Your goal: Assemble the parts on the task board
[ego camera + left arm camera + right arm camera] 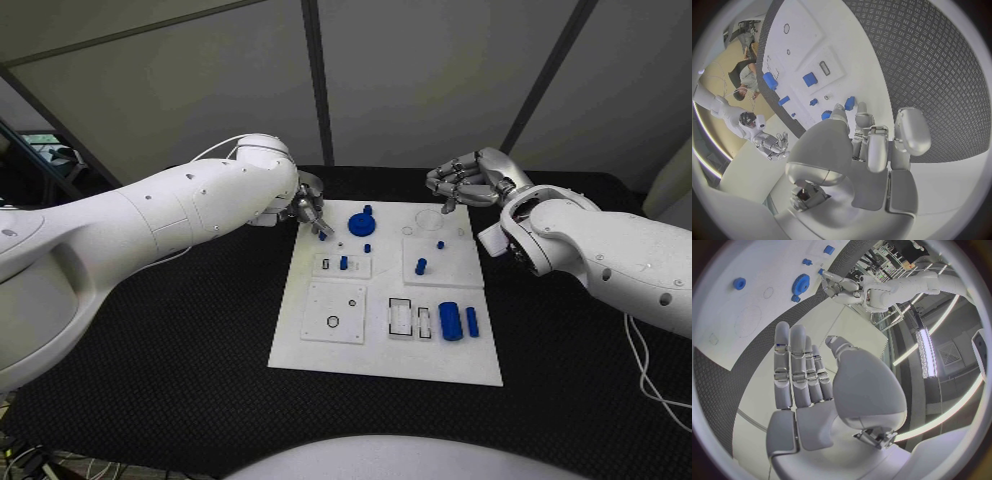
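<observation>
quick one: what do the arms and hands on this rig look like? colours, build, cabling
Both arms: glossy white rounded shells with small dark screw holes, left arm, right arm. Thin pale cables run along each. Hands are silver metal with segmented fingers and darker joints: left hand, right hand. No markings legible.

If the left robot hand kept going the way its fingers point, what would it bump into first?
Probably the small blue peg: the left robot hand points down over the board's far corner, with the peg just beyond its fingertips. Depth is unclear, so it might touch the board first.
</observation>
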Robot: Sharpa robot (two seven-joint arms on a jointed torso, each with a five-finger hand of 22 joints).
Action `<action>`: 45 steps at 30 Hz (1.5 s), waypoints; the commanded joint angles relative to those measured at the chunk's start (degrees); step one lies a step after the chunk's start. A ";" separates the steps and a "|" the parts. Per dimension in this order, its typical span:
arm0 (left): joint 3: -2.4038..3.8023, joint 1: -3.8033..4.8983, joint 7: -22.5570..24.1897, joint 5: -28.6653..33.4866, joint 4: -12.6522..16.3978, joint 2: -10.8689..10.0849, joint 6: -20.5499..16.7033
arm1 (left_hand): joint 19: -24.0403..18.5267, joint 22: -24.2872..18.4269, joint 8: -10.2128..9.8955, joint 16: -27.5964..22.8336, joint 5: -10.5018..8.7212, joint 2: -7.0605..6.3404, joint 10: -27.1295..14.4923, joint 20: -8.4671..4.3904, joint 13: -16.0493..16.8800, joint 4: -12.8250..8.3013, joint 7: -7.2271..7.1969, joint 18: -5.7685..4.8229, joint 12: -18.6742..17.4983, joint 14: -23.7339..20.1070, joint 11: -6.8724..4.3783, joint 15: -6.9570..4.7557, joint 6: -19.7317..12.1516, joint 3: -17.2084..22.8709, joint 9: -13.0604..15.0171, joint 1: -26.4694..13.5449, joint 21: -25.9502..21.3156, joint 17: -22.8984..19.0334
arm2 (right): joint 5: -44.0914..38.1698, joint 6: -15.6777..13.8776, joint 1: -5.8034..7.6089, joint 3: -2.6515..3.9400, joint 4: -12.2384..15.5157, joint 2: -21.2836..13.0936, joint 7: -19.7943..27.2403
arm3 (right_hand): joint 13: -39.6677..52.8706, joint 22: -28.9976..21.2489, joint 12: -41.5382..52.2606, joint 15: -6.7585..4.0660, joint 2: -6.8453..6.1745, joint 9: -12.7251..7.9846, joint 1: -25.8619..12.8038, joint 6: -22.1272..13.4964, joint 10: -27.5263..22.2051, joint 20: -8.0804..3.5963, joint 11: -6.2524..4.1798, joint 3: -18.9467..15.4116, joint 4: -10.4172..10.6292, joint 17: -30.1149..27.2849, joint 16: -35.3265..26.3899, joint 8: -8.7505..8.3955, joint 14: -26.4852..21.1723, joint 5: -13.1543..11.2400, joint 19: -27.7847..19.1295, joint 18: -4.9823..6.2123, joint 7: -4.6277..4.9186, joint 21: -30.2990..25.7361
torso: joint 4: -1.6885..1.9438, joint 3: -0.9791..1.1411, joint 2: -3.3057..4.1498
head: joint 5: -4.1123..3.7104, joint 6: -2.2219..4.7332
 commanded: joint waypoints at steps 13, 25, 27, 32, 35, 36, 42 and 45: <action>0.03 0.10 1.79 0.96 -0.01 -0.09 0.48 | 0.13 9.17 -0.17 0.29 0.33 1.18 -0.30 0.14 0.15 -0.19 -0.42 -1.13 -0.33 4.06 -0.28 0.13 1.20 2.00 0.72 1.97 0.10 10.35 | -0.10 0.15 0.11 0.03 -0.17 0.20 0.36 | -0.10 -0.06 0.35 0.23 -0.12 0.05 -0.22 -0.15 -0.07 0.02 -0.09 0.02 0.33 0.05 -0.27 0.26 0.03 0.38 0.35 0.68 -0.15 -0.34 | -0.02 0.04 -0.04 | 0.01 -0.03; 0.03 0.10 2.89 1.09 -0.12 0.01 0.54 | -0.07 9.10 -0.38 0.19 0.35 1.98 -0.85 0.01 -0.23 -0.88 -0.57 -1.08 -0.94 3.94 -0.44 0.00 0.87 4.97 1.54 5.50 -0.16 10.16 | -0.10 0.48 0.11 0.03 -0.25 0.32 0.17 | -0.16 -0.13 0.42 0.20 -0.08 0.06 -0.14 -0.16 -0.07 -0.01 -0.11 0.07 0.32 0.11 -0.27 0.33 0.05 0.47 0.44 0.69 -0.17 -0.43 | -0.02 0.02 -0.03 | -0.22 0.04; 0.03 0.10 2.96 1.19 -0.11 0.00 0.73 | -0.08 9.11 -0.38 0.22 0.36 2.03 -0.83 -0.01 -0.17 -1.01 -0.61 -1.09 -0.98 3.95 -0.47 -0.02 0.87 5.49 1.69 6.06 -0.13 10.20 | -0.10 0.51 0.11 0.03 -0.26 0.30 0.15 | -0.17 -0.13 0.43 0.20 -0.09 0.06 -0.14 -0.17 -0.07 -0.01 -0.11 0.07 0.33 0.12 -0.27 0.34 0.05 0.47 0.44 0.69 -0.17 -0.44 | -0.02 0.01 -0.03 | -0.22 0.01; 0.03 0.10 3.15 1.57 -0.05 -0.06 1.47 | -0.10 9.15 0.08 0.34 0.28 2.25 -0.67 -0.21 0.06 -1.98 -1.03 -1.09 -1.16 4.04 -0.82 -0.29 1.21 8.00 2.53 8.65 0.09 10.41 | -0.10 0.55 0.11 0.03 -0.27 0.28 0.12 | -0.17 -0.13 0.43 0.20 -0.09 0.06 -0.14 -0.17 -0.07 -0.01 -0.11 0.07 0.33 0.12 -0.27 0.34 0.05 0.47 0.45 0.69 -0.17 -0.44 | 0.01 0.00 -0.03 | -0.23 -0.10; 0.03 0.10 3.51 1.77 0.03 -0.16 1.87 | -0.03 9.26 1.33 0.81 0.24 2.28 0.17 -0.63 0.71 -3.16 -1.67 -1.15 -1.22 4.41 -1.44 -0.81 1.63 11.44 4.07 11.09 0.60 11.26 | -0.10 0.57 0.11 0.03 -0.28 0.29 0.13 | -0.17 -0.13 0.43 0.20 -0.09 0.06 -0.14 -0.17 -0.07 -0.01 -0.11 0.07 0.33 0.12 -0.27 0.34 0.05 0.47 0.45 0.69 -0.17 -0.44 | 0.04 0.00 -0.04 | -0.24 -0.15; 0.03 0.10 3.63 2.16 0.10 -0.23 1.97 | 0.02 9.31 1.76 0.99 0.25 2.17 0.52 -0.79 0.91 -3.53 -1.77 -1.19 -1.29 4.56 -1.58 -0.93 1.49 12.95 4.72 11.77 0.85 11.60 | -0.10 0.58 0.11 0.03 -0.28 0.30 0.14 | -0.17 -0.13 0.43 0.20 -0.09 0.06 -0.14 -0.17 -0.07 -0.01 -0.11 0.07 0.33 0.12 -0.27 0.34 0.05 0.47 0.45 0.69 -0.17 -0.44 | 0.05 0.00 -0.04 | -0.25 -0.20; 0.03 0.10 3.71 4.42 0.71 -1.03 1.03 | 0.17 9.47 3.24 1.28 0.31 0.22 1.37 -0.96 1.39 -3.86 -1.86 -1.35 -1.62 4.78 -1.73 -0.93 0.27 19.43 7.49 11.99 1.68 12.14 | -0.10 0.65 0.11 0.03 -0.34 0.30 0.22 | -0.19 -0.15 0.44 0.20 -0.08 0.05 -0.14 -0.19 -0.08 -0.01 -0.11 0.08 0.34 0.13 -0.27 0.34 0.04 0.48 0.46 0.69 -0.16 -0.46 | 0.07 0.02 -0.09 | -0.26 -0.29; 0.03 0.13 3.31 6.11 1.30 -1.77 -0.05 | 0.22 9.52 3.98 1.33 0.29 -2.01 1.77 -0.96 1.78 -3.78 -2.07 -1.41 -1.62 4.82 -1.81 -0.77 -0.36 24.54 9.18 10.96 2.06 12.22 | -0.10 0.65 0.11 0.03 -0.34 0.25 0.24 | -0.19 -0.15 0.44 0.20 -0.08 0.05 -0.14 -0.19 -0.08 -0.01 -0.11 0.08 0.34 0.13 -0.27 0.34 0.04 0.48 0.46 0.69 -0.16 -0.46 | 0.08 0.04 -0.12 | -0.21 -0.32</action>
